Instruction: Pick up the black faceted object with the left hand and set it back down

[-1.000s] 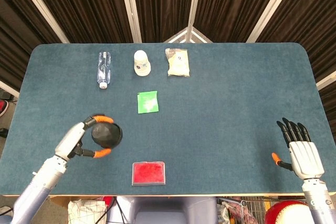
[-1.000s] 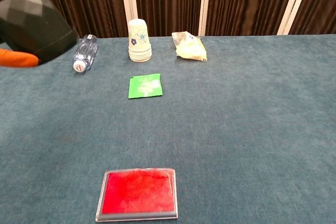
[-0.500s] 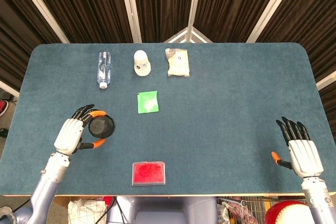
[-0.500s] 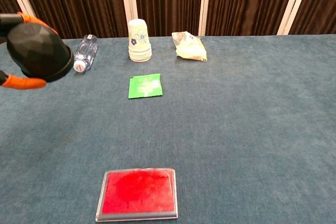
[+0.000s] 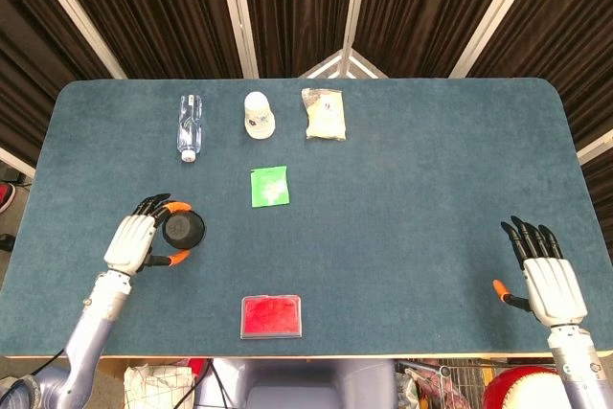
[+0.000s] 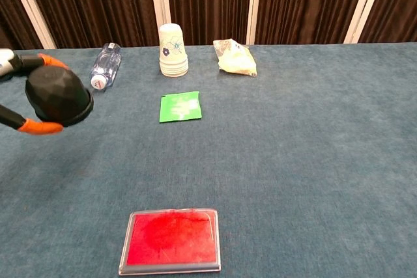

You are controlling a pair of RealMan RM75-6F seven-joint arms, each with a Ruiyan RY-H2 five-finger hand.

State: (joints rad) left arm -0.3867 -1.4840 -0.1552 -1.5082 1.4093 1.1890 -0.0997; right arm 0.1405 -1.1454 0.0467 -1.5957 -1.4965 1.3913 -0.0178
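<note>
Over the table's (image 5: 402, 237) left side, my left robot hand (image 5: 134, 242) pinches the black faceted object (image 6: 58, 95) between orange fingertips (image 6: 40, 127). It hangs clear of the cloth. Lower straight, keep it level, and release only once it rests. My right robot hand (image 5: 548, 280) rests spread, holding nothing.

Matt black faceted object (image 6: 57, 96) — felt-like table (image 6: 313, 161)

Bottle (image 5: 190, 125), cup stack (image 5: 258, 114) and bag (image 5: 324, 113) along the table's (image 5: 431, 189) far edge, packet (image 5: 269, 186) before them.
</note>
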